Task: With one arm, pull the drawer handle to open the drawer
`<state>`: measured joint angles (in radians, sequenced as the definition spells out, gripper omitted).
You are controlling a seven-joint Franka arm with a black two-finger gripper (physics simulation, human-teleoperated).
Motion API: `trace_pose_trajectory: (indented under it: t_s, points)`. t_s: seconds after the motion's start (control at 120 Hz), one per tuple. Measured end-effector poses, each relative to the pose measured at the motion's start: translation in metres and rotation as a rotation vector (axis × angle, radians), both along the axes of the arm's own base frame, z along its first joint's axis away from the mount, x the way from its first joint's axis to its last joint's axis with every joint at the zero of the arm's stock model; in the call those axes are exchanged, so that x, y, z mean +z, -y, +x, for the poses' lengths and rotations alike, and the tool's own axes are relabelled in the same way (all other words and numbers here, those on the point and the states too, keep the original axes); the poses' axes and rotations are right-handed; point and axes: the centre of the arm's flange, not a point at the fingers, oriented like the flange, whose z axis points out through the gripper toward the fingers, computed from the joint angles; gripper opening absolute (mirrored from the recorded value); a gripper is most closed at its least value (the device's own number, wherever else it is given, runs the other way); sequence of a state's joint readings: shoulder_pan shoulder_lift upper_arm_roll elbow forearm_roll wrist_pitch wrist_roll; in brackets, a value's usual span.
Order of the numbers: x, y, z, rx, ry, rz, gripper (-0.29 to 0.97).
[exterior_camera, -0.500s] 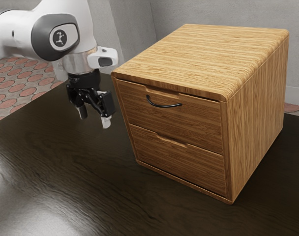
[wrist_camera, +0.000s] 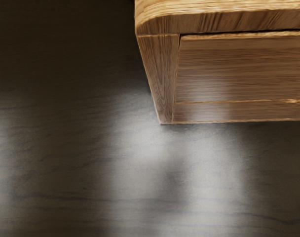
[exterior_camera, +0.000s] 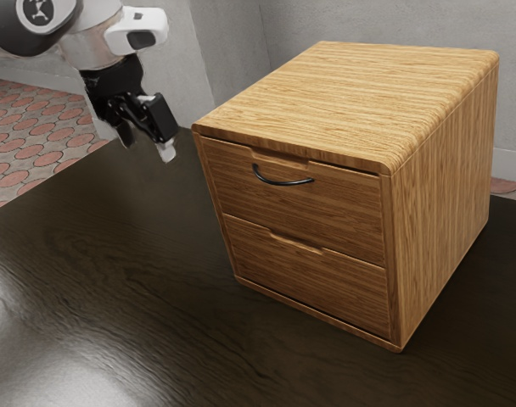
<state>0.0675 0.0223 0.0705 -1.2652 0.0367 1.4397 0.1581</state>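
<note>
A room in a home, most likely, as a simulator renders it.
A dark wood-grain worktop [exterior_camera: 114,297] carries a small oak-coloured cabinet [exterior_camera: 351,110] with two drawers, household furniture rather than lab or shop fittings. Behind it stands a plain grey wall [exterior_camera: 232,34] with a pale skirting board [exterior_camera: 511,165], and the floor [exterior_camera: 29,127] is laid with terracotta tiles in a rounded pattern.

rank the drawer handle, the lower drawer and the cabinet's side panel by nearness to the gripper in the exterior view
1. drawer handle, on the upper drawer, closest to the gripper.
2. lower drawer, below it.
3. side panel, at the exterior view's right.
</note>
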Motion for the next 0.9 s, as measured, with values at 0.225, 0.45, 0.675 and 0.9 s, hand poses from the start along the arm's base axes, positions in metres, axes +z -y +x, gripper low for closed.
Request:
trace_pose_trajectory:
  t_s: [0.225, 0.45, 0.675, 0.9]
  points:
    - [0.002, 0.012, -0.005, 0.284, -0.005, -0.098, 0.68]
    - [0.005, 0.034, -0.006, 0.653, -0.004, -0.169, 0.68]
    - [0.016, 0.067, -0.018, 0.871, 0.021, -0.233, 0.68]
    - [-0.017, 0.094, -0.009, 1.014, 0.021, -0.283, 0.68]
